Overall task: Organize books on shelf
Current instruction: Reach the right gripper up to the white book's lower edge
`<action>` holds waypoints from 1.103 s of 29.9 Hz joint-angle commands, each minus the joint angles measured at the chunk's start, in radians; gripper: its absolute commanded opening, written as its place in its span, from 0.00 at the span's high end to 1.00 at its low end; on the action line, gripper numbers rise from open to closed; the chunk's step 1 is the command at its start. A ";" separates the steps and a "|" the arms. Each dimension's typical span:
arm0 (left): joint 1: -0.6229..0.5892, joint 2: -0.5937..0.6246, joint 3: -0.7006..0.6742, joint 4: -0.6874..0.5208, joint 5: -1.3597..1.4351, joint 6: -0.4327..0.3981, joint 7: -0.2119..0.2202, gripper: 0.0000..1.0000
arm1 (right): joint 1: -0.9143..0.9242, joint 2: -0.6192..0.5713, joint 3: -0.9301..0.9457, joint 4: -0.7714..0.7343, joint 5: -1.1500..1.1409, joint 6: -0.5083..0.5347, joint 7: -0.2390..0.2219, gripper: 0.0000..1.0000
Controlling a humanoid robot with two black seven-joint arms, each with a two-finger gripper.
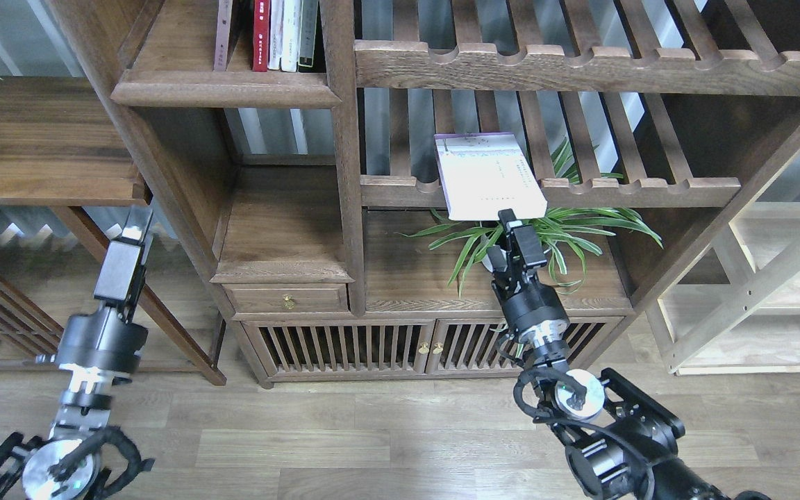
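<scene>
My right gripper (pixel 511 223) is open at the near edge of the pale lavender-white book (pixel 487 173). The book is flat, cover up, in front of the lower slatted rack (pixel 636 186). The shelf (pixel 226 89), a solid dark-brown board with a rounded front edge, is at the upper left. A red-spined book (pixel 261 35) stands on it beside pale-spined books (pixel 290 33), and a dull mauve book (pixel 223 35) leans at their left. My left gripper (pixel 137 226) is raised at the far left, away from the shelf and holding nothing. Its fingers cannot be told apart.
A striped green plant (pixel 560 232) in a white pot (pixel 494 260) stands just under the book, by my right wrist. An upper slatted rack (pixel 580 66) is above. A drawer (pixel 287 300) and slatted cabinet doors (pixel 344 347) are below. Pale light-wood shelving (pixel 775 292) stands at the right.
</scene>
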 commanded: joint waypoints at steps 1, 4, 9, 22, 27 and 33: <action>0.048 0.000 -0.026 0.001 0.002 0.000 0.000 0.01 | 0.029 0.000 -0.002 -0.018 0.011 0.000 0.000 0.01; 0.065 0.000 -0.035 -0.002 0.002 0.000 0.000 0.01 | 0.053 0.000 0.000 -0.039 0.016 -0.015 0.001 0.01; 0.078 0.000 -0.041 -0.002 0.003 0.000 0.000 0.01 | 0.086 0.000 -0.002 -0.070 0.029 -0.024 0.001 0.01; 0.105 0.002 -0.073 -0.006 0.003 0.000 0.000 0.01 | 0.136 0.000 -0.045 -0.093 0.066 -0.117 0.001 0.01; 0.105 0.002 -0.073 -0.008 0.002 0.000 0.000 0.01 | 0.148 0.000 -0.061 -0.093 0.068 -0.128 0.001 0.05; 0.115 0.003 -0.077 -0.009 0.003 0.000 0.000 0.01 | 0.198 0.000 -0.054 -0.108 0.085 -0.136 0.004 0.41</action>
